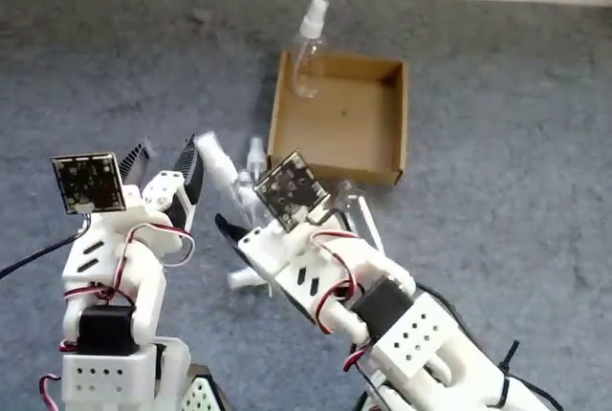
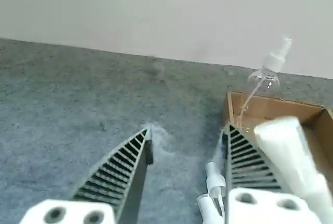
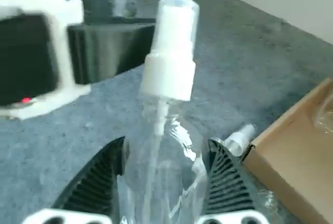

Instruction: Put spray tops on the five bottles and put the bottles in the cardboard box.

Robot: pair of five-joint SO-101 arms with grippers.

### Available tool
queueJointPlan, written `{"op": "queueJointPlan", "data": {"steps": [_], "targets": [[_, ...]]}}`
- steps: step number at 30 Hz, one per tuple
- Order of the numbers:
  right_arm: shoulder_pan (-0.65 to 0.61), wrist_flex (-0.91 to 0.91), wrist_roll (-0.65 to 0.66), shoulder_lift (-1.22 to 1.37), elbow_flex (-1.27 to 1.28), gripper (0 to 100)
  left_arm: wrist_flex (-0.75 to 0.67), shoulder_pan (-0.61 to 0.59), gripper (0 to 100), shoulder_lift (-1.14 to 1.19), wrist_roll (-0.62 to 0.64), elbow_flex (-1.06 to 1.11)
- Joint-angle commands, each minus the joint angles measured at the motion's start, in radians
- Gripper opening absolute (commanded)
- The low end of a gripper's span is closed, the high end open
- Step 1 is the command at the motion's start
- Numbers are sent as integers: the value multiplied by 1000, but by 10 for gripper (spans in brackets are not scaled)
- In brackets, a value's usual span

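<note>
Bottle (image 3: 158, 177) with spray top (image 3: 170, 52) fitted is clamped between the jaws of the right gripper (image 3: 166, 148), over the carpet (image 1: 497, 191) off the near-left corner of the box (image 1: 373, 175). A second capped bottle (image 1: 307, 57) is seen at the box's far-left corner, with bare cardboard floor beside it. The left gripper (image 2: 187, 130) is part open over bare carpet, with the held bottle's top just outside one finger. Another top (image 1: 256, 155) is seen near the box's left wall.

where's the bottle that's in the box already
In the high view the bottle stands upright in the far left corner of the cardboard box.
</note>
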Motion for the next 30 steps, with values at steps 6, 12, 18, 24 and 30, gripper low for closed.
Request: {"op": "queueJointPlan", "data": {"steps": [6, 12, 18, 24, 30], "targets": [[31, 2, 6, 2, -12, 4, -21, 74, 175, -12, 9, -7], [91, -53, 11, 2, -8, 4, -20, 81, 175, -13, 9, -13], [93, -93, 12, 2, -4, 4, 78, 76, 178, -13, 9, -81], [217, -173, 5, 12, -85, 4, 135, 82, 179, -13, 9, -85], [306, -145, -12, 130, -323, 4, 141, 228, 179, -2, -118, -67]]}}
